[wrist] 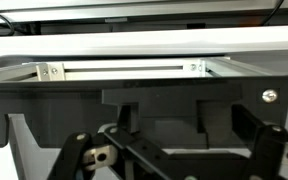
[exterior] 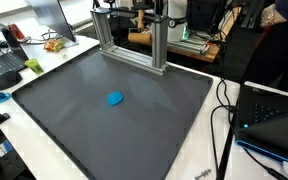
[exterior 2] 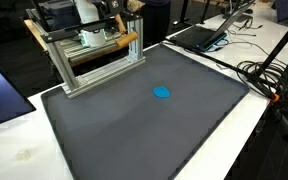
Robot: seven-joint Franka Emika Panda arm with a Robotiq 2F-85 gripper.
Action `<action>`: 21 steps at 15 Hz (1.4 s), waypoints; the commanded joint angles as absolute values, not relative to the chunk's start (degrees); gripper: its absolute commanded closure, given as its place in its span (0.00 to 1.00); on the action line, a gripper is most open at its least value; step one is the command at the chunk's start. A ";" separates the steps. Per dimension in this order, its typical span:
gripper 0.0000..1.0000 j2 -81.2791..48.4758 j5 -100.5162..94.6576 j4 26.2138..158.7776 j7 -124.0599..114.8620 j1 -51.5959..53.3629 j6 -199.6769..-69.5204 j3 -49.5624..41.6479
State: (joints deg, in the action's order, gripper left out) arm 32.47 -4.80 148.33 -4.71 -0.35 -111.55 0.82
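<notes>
A small flat blue object lies alone near the middle of a dark grey mat. An open aluminium frame stands at the mat's far edge. The arm sits behind and above that frame, far from the blue object. In the wrist view my gripper comes in from the bottom, its dark fingers spread wide with nothing between them. It faces the frame's bar. The blue object does not show in the wrist view.
An open laptop and black cables lie beside the mat on one side. On the other side are desk items, a green object and food on the white table.
</notes>
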 commanded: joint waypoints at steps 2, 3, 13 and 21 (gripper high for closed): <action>0.00 31.84 -4.74 146.07 -4.33 -1.16 -109.01 0.43; 0.00 31.51 -4.72 145.82 -4.66 -1.24 -109.32 0.47; 0.00 26.93 -5.27 141.58 -5.58 -1.44 -109.10 1.06; 0.00 26.34 -4.95 138.96 -6.06 -1.48 -108.30 0.90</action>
